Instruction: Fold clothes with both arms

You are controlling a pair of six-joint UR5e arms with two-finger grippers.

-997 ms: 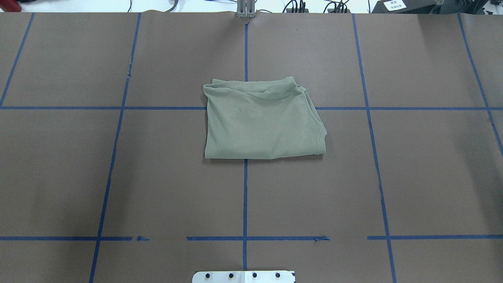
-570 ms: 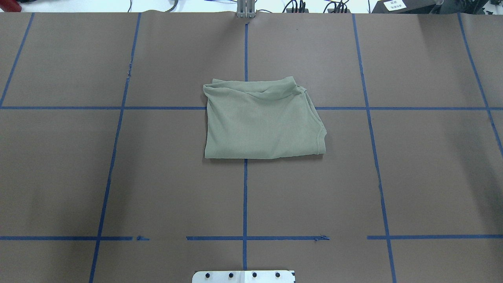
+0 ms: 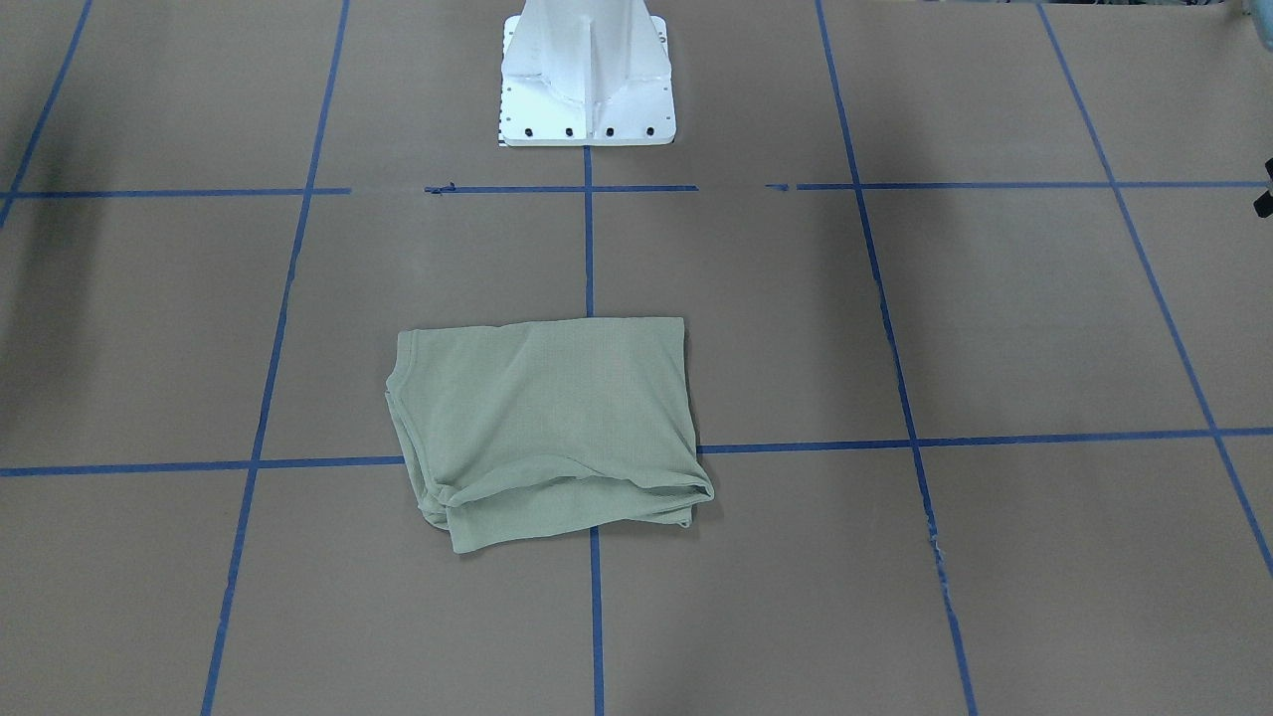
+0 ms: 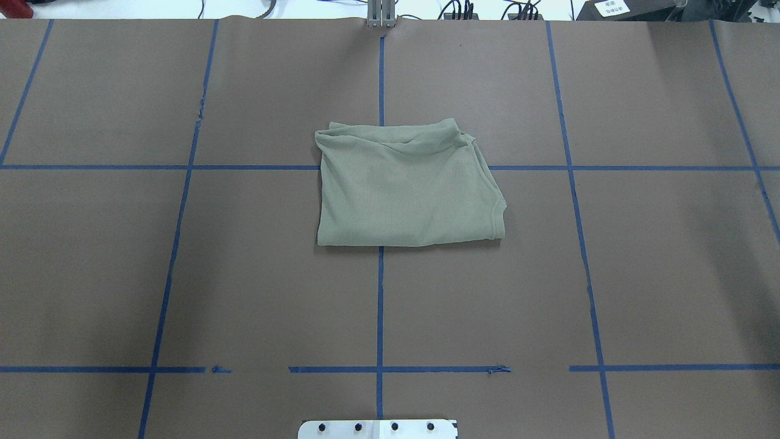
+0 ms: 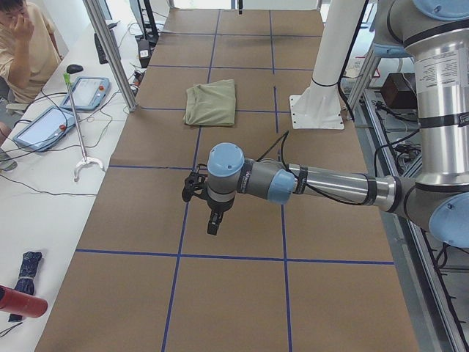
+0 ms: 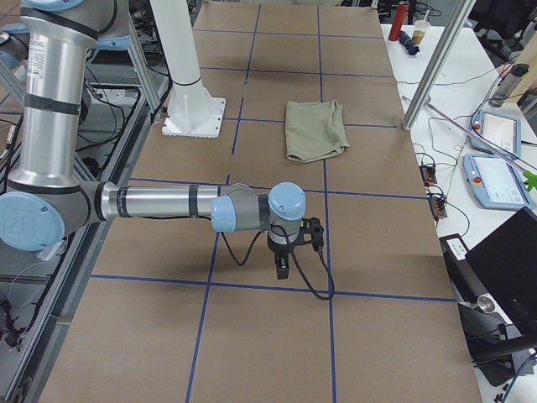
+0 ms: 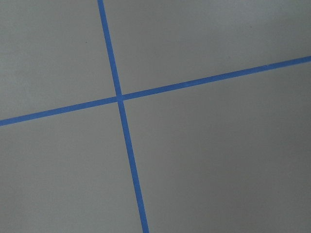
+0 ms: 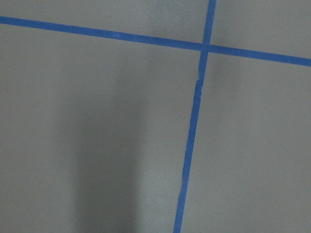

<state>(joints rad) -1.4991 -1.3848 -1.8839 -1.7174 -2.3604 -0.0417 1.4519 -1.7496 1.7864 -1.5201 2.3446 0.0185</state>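
The clothes, one sage-green shirt [image 4: 405,189], lie folded into a compact rectangle at the middle of the table, with layered edges at the far side. The shirt also shows in the front view [image 3: 547,418] and both side views [image 5: 211,103] [image 6: 315,128]. My left gripper [image 5: 212,224] hangs fingers-down over bare brown paper, far from the shirt toward the table's left end. My right gripper [image 6: 281,267] hangs the same way toward the right end. Neither touches the shirt, and I cannot tell whether either is open or shut. Both wrist views show only paper and blue tape.
The white pedestal base [image 3: 587,89] stands at the robot side of the table. Blue tape lines [image 4: 380,305] grid the brown paper. A seated person [image 5: 22,44], control tablets [image 5: 84,92] and a metal post [image 5: 110,51] line the operators' side.
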